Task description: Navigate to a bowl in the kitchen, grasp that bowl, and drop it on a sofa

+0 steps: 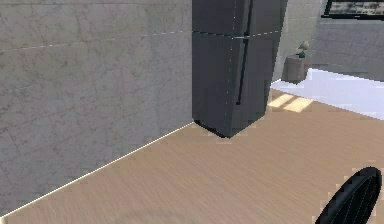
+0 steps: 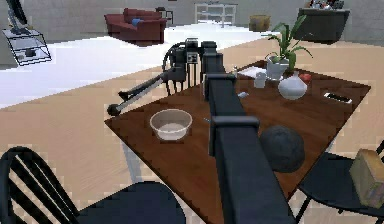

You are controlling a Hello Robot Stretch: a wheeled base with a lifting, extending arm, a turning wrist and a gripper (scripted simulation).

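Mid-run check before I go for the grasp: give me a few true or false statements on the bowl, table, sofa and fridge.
1. A white bowl stands on the dark wooden table. True.
2. The sofa is blue. False: it is red, far beyond the table.
3. A dark fridge stands by the grey wall. True.
4. The potted plant stands on the floor. False: it stands on the table.
5. In the arm side view the bowl lies right of the arm. False: it lies left of it.

The arm reaches far out, its jaws pointing toward the arm side view's lower left.
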